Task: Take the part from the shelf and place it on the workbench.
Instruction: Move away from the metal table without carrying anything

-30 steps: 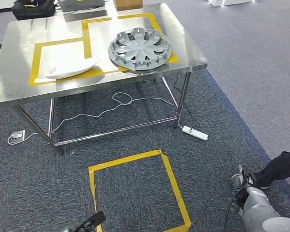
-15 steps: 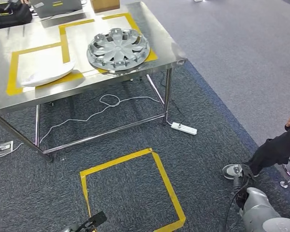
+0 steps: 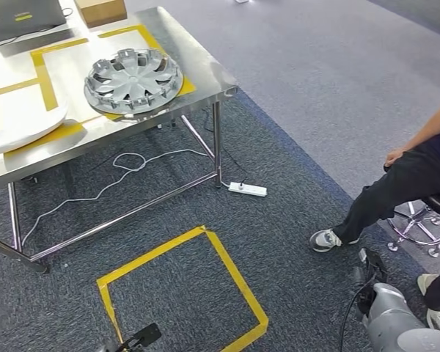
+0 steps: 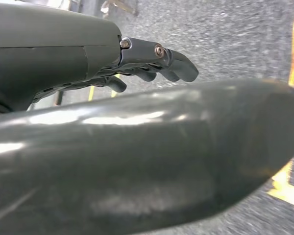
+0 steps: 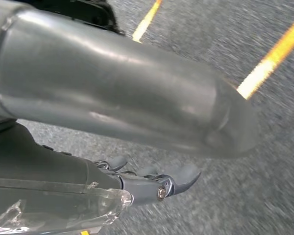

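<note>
– Both hands hang low, left hand (image 4: 153,61) and right hand (image 5: 153,183), fingers loosely apart, holding nothing.

– The hubcap (image 3: 133,81) already lies on the surface (image 3: 207,70).

– Beyond that corner sits a person (image 3: 411,183); a turning robot could clip their foot.

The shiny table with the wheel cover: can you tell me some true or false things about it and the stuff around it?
1. The wheel cover lies on the steel table. True.
2. The white power strip sits on the table. False: it lies on the carpet by a table leg.
3. A yellow tape square marks the carpet. True.
4. The left hand holds the wheel cover. False: it holds nothing, fingers apart.
5. A seated person's leg shows at the right. True.
</note>
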Motion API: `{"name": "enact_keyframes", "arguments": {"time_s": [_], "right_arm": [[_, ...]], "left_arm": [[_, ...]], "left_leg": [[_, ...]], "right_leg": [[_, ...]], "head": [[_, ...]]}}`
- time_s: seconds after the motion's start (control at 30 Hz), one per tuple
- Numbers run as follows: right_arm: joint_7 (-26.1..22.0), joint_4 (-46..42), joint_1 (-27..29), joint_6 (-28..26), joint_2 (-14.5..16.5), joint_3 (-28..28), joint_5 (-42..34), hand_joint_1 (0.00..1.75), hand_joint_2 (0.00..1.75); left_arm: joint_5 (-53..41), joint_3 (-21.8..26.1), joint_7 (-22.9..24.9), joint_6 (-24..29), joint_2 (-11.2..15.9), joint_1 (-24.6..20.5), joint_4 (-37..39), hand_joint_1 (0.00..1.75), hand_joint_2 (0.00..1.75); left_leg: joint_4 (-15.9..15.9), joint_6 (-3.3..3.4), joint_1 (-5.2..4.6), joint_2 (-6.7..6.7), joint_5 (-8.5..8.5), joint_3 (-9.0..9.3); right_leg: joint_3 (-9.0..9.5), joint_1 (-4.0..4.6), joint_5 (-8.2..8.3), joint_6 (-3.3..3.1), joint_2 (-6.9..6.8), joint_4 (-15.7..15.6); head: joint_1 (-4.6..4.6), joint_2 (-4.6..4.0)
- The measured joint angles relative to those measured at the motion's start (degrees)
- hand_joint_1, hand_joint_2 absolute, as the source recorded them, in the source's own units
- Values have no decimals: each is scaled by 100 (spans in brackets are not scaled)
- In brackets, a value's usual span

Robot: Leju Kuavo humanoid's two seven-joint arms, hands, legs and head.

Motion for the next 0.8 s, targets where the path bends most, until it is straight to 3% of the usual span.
{"name": "enact_keyframes", "arguments": {"time_s": [0.07,0.1,0.13,0.2,0.23,0.27,0.33,0.4,0.5,0.57,0.63,0.7,0.73,0.77,0.8], "right_arm": [[4,-1,2,-12,-13,0,20,0,0],[3,-1,-9,-19,-13,0,29,0,0],[3,-1,-20,-25,-13,0,37,0,0],[5,-1,-4,-31,-13,0,45,0,0],[7,-1,10,-34,-13,0,46,0,0],[7,-1,19,-35,-13,0,47,0,0],[7,-1,10,-38,-13,0,51,0,0],[5,-1,0,-34,-13,0,53,0,0],[7,-1,13,-30,-15,-1,55,0,0],[7,-1,10,-30,-16,-1,55,0,0],[7,-1,0,-30,-16,0,55,0,0],[7,-1,3,-30,-15,0,54,0,0],[8,-1,9,-30,-15,0,54,0,0],[8,-1,14,-30,-14,0,53,0,0],[9,-1,15,-30,-14,0,53,0,0]], "left_arm": [[-40,2,25,-7,1,-5,0,0,0],[-65,3,35,-8,4,0,0,0,0],[-82,3,42,-8,4,13,0,0,0],[-112,3,50,-4,8,33,0,0,0],[-127,3,51,0,9,36,0,0,0],[-143,3,51,5,9,36,0,0,0],[-161,3,50,15,7,34,0,0,0],[-168,3,49,21,8,31,0,0,0],[-177,3,49,27,10,20,1,0,0],[-184,3,49,31,10,7,1,0,0],[-187,3,49,33,11,11,2,0,0],[-187,3,49,33,13,40,5,0,0],[-187,3,49,33,13,54,6,0,0],[-187,3,49,32,13,60,7,0,0],[-187,3,49,32,13,60,7,0,0]], "left_leg": [[-32,82,3,134,35,3],[-38,107,-9,201,38,3],[-38,124,-24,270,35,2],[-36,136,-45,413,27,4],[-35,137,-49,481,20,9],[-33,132,-52,547,11,19],[-28,96,-66,667,-21,52],[-17,43,-100,759,-47,76],[-23,-32,-109,875,-55,84],[127,-90,-86,725,-194,31],[720,-130,-66,453,-534,-223],[1433,-140,-62,344,-807,-568],[1579,-137,-60,325,-800,-651],[1504,-130,-57,305,-681,-629],[1227,-121,-50,262,-485,-505]], "right_leg": [[-172,24,-171,37,-317,286],[-334,37,-351,44,-531,628],[-524,44,-548,53,-661,1040],[-784,44,-758,64,-737,1637],[-761,45,-713,62,-747,1633],[-615,47,-578,58,-770,1394],[-142,70,-267,38,-945,593],[143,98,-133,-27,-1071,103],[128,106,-110,-130,-931,52],[116,79,-88,-180,-817,40],[112,55,-73,-217,-710,35],[101,51,-65,-237,-581,35],[96,49,-59,-239,-508,36],[92,46,-51,-234,-435,36],[91,39,-40,-224,-361,36]], "head": [[37,0],[55,0],[69,0],[70,0],[70,0],[70,0],[72,0],[62,0],[57,0],[50,0],[41,0],[41,0],[42,0],[42,0],[42,0]]}}
